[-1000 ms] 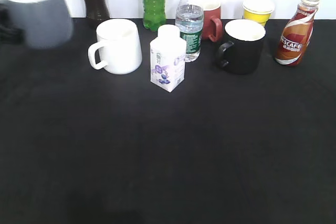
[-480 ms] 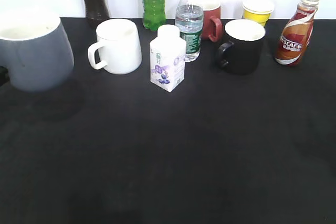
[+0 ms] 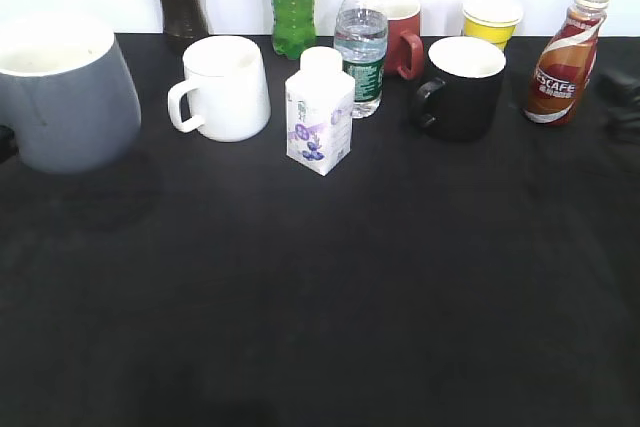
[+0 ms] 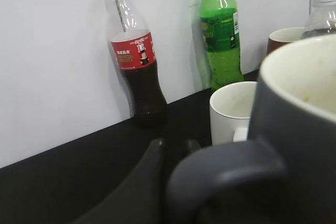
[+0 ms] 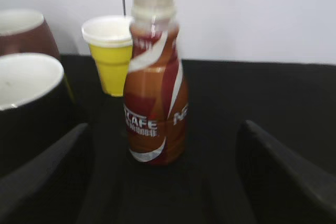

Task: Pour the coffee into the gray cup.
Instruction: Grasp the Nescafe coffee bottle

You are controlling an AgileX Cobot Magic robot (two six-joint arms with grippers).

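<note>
While the gray cup (image 3: 65, 97) is held at nine o'clock above the black counter (image 3: 320, 297), against the left edge of the exterior view, the coffee (image 3: 564, 55) stands upright at the far two o'clock corner, well apart from it. Between them along the back run a white mug (image 3: 225, 87), a small white carton (image 3: 319, 112), a water bottle (image 3: 361, 42) and a black mug (image 3: 460, 87).

In the left wrist view the gray cup's loop handle fills the foreground and the left end effector (image 4: 173, 182) seems to be pinching it, though the fingers are mostly hidden; a cola bottle (image 4: 135, 61) and a green bottle (image 4: 220, 30) stand behind at the wall. In the right wrist view the right end effector (image 5: 163, 182) is spread wide, its two dark fingers (image 5: 44, 171) on either side of the coffee but not touching it. A yellow paper cup (image 5: 111, 51) sits just behind at eleven o'clock.

Likely risks: the bottle is slim and curvy, so a finger arriving off-centre could push it over or nudge it into the black mug beside it. Whether it is capped cannot be told; its top is blurred. An open bottle would spill if tipped. The cup, apparently held only by its handle, could swivel while being filled.
</note>
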